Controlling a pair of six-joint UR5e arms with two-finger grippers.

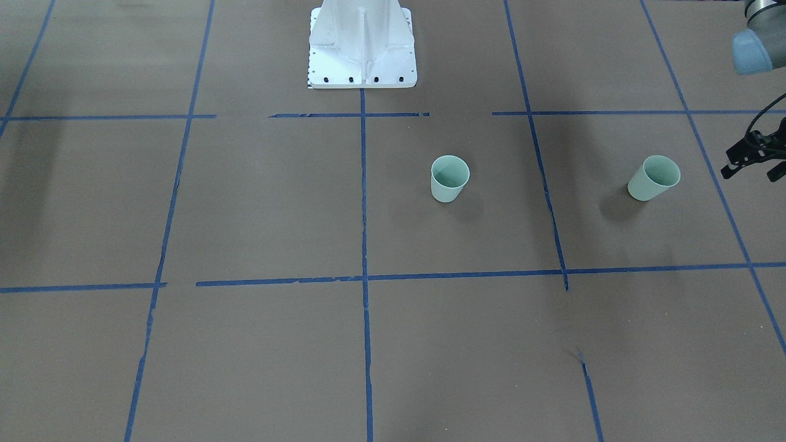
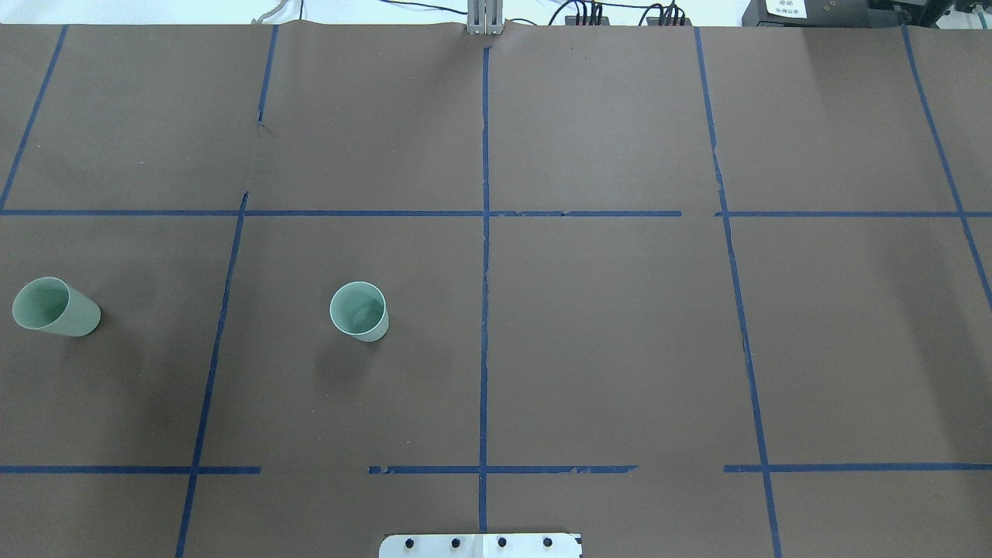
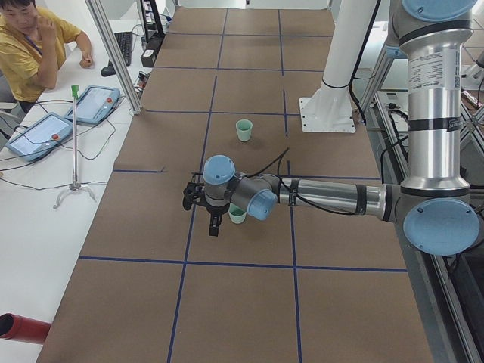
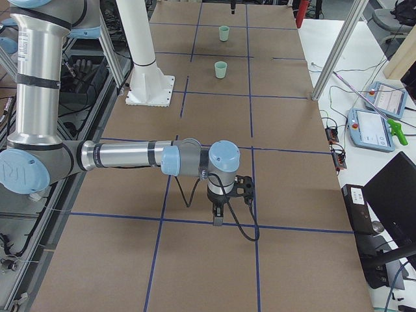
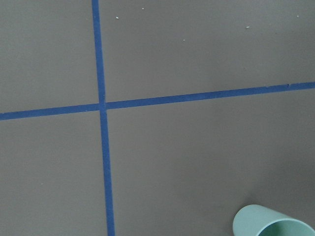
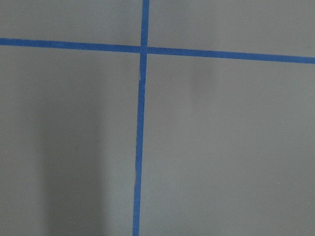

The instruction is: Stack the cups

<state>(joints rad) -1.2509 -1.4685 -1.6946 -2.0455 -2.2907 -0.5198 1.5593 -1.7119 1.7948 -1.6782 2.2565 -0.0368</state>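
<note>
Cups unstacked; left arm nearer.
Two pale mint-green tapered plastic cups upright, well apart on brown worktop: inner cup mid-frame, outer cup right. Left pincer at right edge; outer cup lies near, frame-left of it, axis vertical. Right pincer well apart. Open or closed: both open.

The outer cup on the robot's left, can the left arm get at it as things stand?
Probably yes. The left gripper hangs close beside the outer cup, jaws apparently open, with only bare table between them. The cup stands upright and alone; the other cup is well off toward the middle.
</note>
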